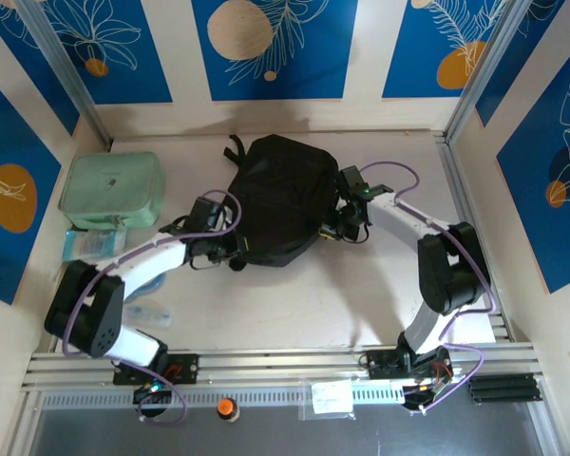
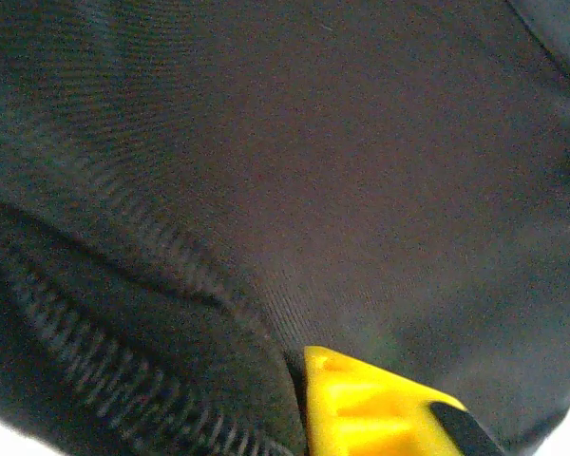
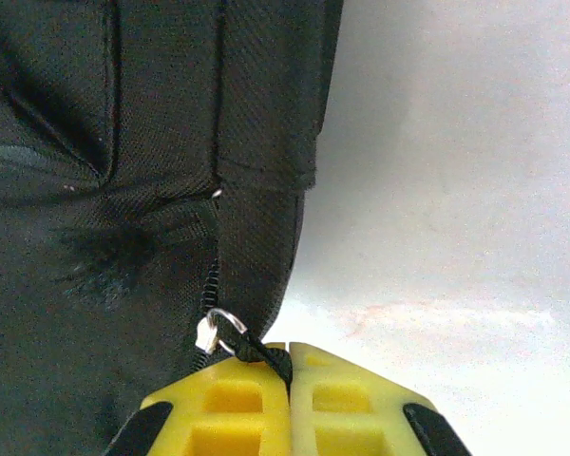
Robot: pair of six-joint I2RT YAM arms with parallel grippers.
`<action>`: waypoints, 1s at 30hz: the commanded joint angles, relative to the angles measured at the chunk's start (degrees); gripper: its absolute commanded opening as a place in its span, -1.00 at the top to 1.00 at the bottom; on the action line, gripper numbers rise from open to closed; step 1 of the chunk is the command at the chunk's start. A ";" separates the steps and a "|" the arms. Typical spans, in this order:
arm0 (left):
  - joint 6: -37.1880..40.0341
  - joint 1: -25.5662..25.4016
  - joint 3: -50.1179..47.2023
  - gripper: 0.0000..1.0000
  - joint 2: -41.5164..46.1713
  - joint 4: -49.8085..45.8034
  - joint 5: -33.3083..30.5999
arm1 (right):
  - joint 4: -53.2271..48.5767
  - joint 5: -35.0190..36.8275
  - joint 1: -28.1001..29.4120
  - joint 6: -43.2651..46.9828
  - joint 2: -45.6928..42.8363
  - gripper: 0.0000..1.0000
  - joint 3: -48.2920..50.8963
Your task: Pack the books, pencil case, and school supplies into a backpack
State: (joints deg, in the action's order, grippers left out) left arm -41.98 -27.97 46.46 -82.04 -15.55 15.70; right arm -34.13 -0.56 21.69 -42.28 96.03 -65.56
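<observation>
Yellow fingers (image 3: 228, 404) of the right hand (image 3: 290, 369) are pressed flat together, and pinched between their tips is the short black cord of the zipper pull (image 3: 256, 350), with its small silver ring (image 3: 220, 323) just above. That pull sits on a seam of the soft black fabric backpack (image 3: 95, 190), right at the pack's edge, with white tabletop (image 3: 456, 190) alongside.

Up on the top camera, this hand is low on the backpack's right side. Over to the left hand (image 1: 230, 249): it's tucked against the pack's lower left edge. Its wrist camera gives us one yellow finger (image 2: 361, 408) against dark weave, and whether that hand is open or closed I can't tell.

The backpack lies mid-tabletop, toward the far wall, straps at its far end. Well off to its left, a mint-green soft rectangular case (image 1: 111, 190) rests by the left wall.
</observation>
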 commanded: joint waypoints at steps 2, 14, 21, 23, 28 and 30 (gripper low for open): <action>0.19 -6.77 -2.99 0.47 7.78 -6.56 -3.95 | 0.05 2.55 -1.47 -0.96 -5.29 1.00 4.88; 9.49 -7.89 15.72 -0.19 12.18 -24.20 -15.91 | 0.44 5.69 -3.84 1.55 -17.30 -0.17 4.93; 11.06 -7.85 22.15 -0.19 -2.71 -11.08 -8.86 | 1.76 3.49 -4.29 1.01 -9.64 -0.24 -1.24; 10.40 -7.88 23.43 -0.17 -7.33 -9.71 -8.84 | 2.02 3.46 -4.17 1.15 -6.20 -0.23 -3.15; 10.21 -7.93 22.40 -0.15 -13.99 -7.80 -8.06 | 1.43 3.99 -4.29 2.23 0.97 -0.08 -6.39; 9.72 -7.94 20.65 -0.14 -15.18 -8.01 -7.27 | 0.45 3.92 -4.33 2.25 3.55 0.10 -7.34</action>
State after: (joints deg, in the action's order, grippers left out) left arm -32.47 -35.97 68.38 -96.79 -24.75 6.28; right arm -31.94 3.70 17.58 -40.82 97.32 -70.76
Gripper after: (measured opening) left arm 0.571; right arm 0.465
